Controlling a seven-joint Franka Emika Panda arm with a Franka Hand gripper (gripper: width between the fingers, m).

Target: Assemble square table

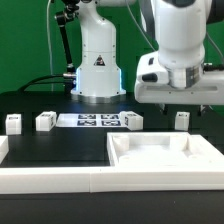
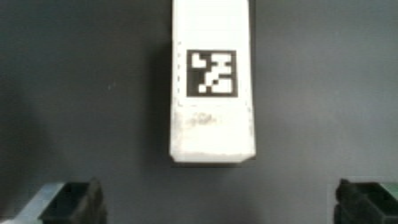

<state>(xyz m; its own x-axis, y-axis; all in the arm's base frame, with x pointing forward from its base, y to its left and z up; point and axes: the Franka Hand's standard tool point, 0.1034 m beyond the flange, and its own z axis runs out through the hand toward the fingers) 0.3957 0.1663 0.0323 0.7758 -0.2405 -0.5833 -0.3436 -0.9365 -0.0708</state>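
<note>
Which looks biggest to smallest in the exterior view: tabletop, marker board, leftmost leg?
1. tabletop, nearest the camera but clearly largest
2. marker board
3. leftmost leg

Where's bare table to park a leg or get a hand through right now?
Biggest free patch: the black table between the front rail, the square tabletop on the exterior view's right, and the row of legs behind. Crowded: that back row, where legs flank the marker board, and the spot under the open gripper, which hangs over a leg.
</note>
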